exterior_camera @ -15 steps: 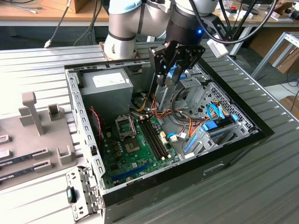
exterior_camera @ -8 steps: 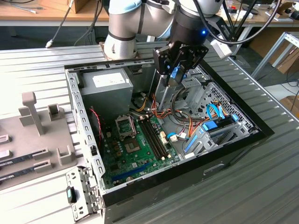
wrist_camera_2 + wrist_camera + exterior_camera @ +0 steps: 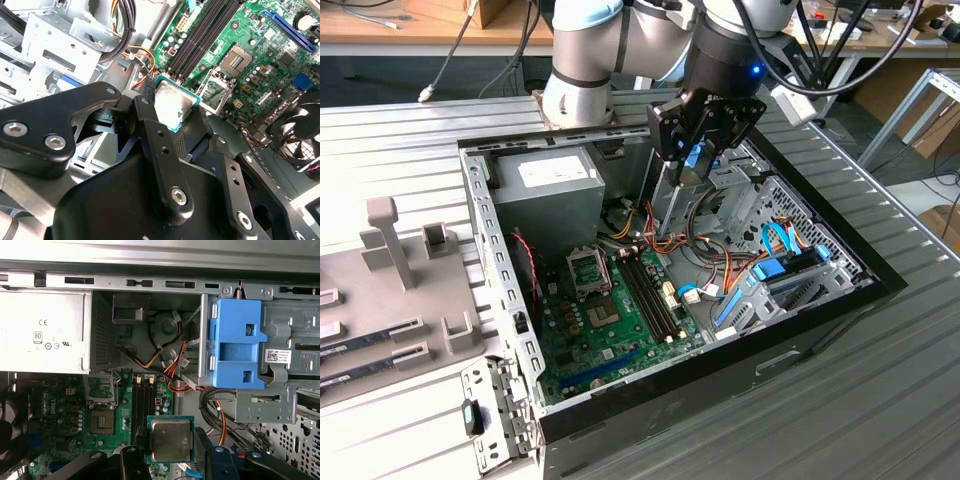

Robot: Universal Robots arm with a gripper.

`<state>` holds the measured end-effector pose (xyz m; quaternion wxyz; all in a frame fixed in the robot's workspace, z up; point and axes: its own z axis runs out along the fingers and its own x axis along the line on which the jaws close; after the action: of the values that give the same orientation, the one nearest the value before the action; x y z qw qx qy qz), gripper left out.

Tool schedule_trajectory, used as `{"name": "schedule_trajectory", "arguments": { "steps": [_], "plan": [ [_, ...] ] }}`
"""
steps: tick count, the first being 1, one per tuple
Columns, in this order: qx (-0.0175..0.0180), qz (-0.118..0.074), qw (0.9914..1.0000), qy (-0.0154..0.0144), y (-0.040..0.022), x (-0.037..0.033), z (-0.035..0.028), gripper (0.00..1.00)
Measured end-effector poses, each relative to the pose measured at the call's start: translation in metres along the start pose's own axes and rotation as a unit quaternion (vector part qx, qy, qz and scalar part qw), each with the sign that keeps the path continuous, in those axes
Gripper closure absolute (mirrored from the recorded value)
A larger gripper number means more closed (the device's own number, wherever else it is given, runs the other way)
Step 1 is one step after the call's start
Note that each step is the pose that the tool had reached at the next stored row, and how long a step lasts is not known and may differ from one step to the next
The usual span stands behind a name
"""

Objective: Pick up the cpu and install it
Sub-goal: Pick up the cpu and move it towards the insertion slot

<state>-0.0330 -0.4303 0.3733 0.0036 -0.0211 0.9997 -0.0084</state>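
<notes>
The black gripper [image 3: 704, 150] has its jaws clamped on the edges of the small, flat, silvery, green-rimmed cpu [image 3: 171, 440], which looks light, stiff and probably fragile.

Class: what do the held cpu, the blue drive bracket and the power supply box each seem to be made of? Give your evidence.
The cpu, held in the gripper: dull silvery metal lid with a soft sheen, on a green board rim. Blue drive bracket: probably moulded plastic, going by its even matte colour. Power supply box: likely sheet metal, being grey with a perforated side.
</notes>
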Motion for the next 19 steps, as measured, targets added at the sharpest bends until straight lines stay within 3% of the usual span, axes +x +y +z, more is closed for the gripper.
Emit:
{"name": "schedule_trajectory", "arguments": {
  "steps": [19],
  "plan": [
    [0.0, 0.0, 1.0, 0.0, -0.0085, 0.004, 0.0033, 0.53]
  ]
}}
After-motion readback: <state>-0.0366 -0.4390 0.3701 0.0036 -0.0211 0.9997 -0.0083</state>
